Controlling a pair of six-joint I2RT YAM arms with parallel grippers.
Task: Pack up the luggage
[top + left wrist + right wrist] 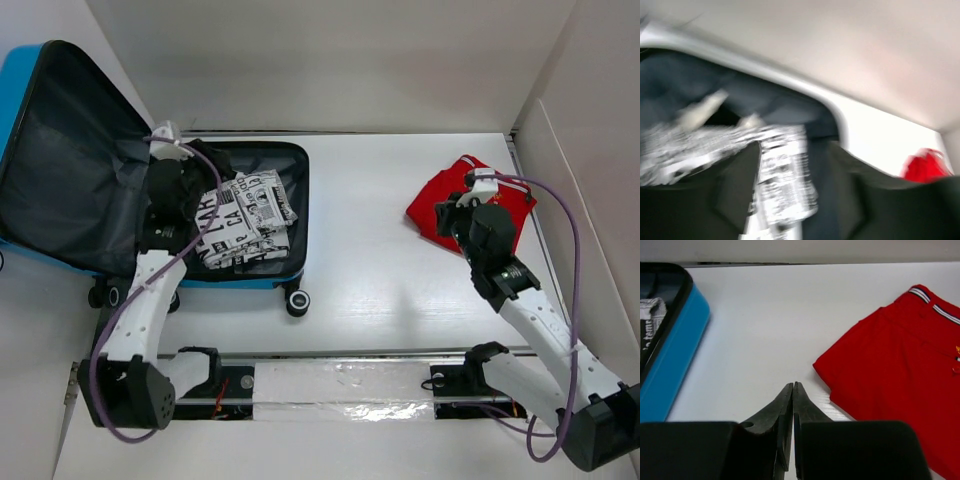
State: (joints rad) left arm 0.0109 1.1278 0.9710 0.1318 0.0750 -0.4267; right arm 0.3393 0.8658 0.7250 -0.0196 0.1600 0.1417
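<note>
While the luggage [300, 165] lies open at the left side of the table [400, 270], with its lid raised to the left and the dark lining showing, a folded black-and-white printed garment [245, 225] rests in its lower half. The left gripper [195, 205] is up above this half, over the printed garment. The left wrist view is strongly blurred and the cloth shows between two dark fingers [735, 200], so I cannot tell if they are released or grasping it. The right gripper [793, 385] is clenched with nothing between its tips, high over the bare table, just beside the left edge of a red garment [900, 365] that lies well apart from the luggage.
</note>
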